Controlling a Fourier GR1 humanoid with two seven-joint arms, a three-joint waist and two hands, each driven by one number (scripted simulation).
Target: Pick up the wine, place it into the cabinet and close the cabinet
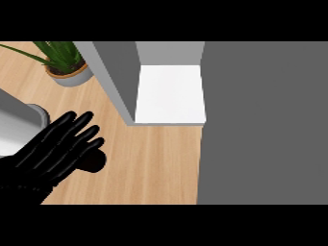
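**Hovering an open left hand over the counter beside an open cabinet**

We are looking steeply down at a kitchen counter. The largest thing we are seeing is a broad, flat dark grey panel (pixel 273 125) filling the whole right side of the view from top to bottom; it is lying just beside the cabinet's opening, and we are taking it for the cabinet door.

The pale wooden counter (pixel 152 163) is spreading across the left and middle. At the top centre the cabinet (pixel 117 77) is showing its grey side wall and, inside it, a bare white shelf (pixel 170 93).

At the left edge a light grey cylindrical shape (pixel 6 125) is slanting in; we cannot tell what it is.

Partly in front of that shape, at the lower left, the black left hand (pixel 53 151) is reaching up and to the right. Its fingers (pixel 78 126) are lying straight and slightly spread, curling round nothing. A short dark rounded form is jutting out under them; we cannot tell whether it is the thumb or something else.

We cannot tell where the wine is.

A potted plant (pixel 65 65) is standing at the upper left, near the cabinet wall.
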